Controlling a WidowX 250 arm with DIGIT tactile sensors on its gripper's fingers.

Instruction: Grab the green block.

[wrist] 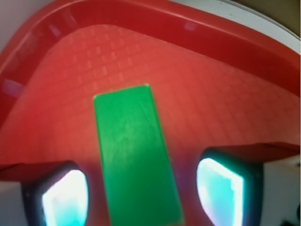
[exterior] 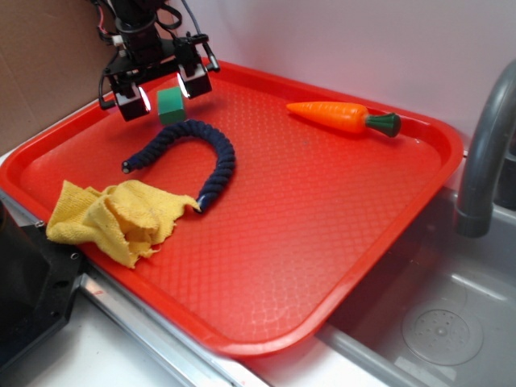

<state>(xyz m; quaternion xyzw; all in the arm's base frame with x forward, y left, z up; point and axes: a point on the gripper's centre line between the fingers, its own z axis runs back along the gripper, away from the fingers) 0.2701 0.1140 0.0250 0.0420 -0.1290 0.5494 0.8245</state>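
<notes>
- Step in hand: positioning for the grasp. The hand [exterior: 160,90] sits at the far left corner of the red tray [exterior: 339,242], its fingers apart and set to either side of the green block [exterior: 170,106]; nothing is held yet.
- Wrist view: the green block [wrist: 136,155] runs up the middle of the frame between the two pale pads [wrist: 63,197], with a strip of bare tray showing on each side, so neither pad appears to touch it.
- Next move, as judged: close the fingers squarely on the block's long side faces, going lower first if the pads ride high, then lift. Whether the pads are already at block height cannot be told.
- Task item: small plain green cuboid, matte faces, sharp straight edges, resting on the tray's textured floor close to the far rim.
- Other contents: toy carrot [exterior: 343,117] at far right, well apart; dark blue rope [exterior: 197,153] curved just nearer than the block; yellow cloth [exterior: 113,218] at the near left edge.
</notes>
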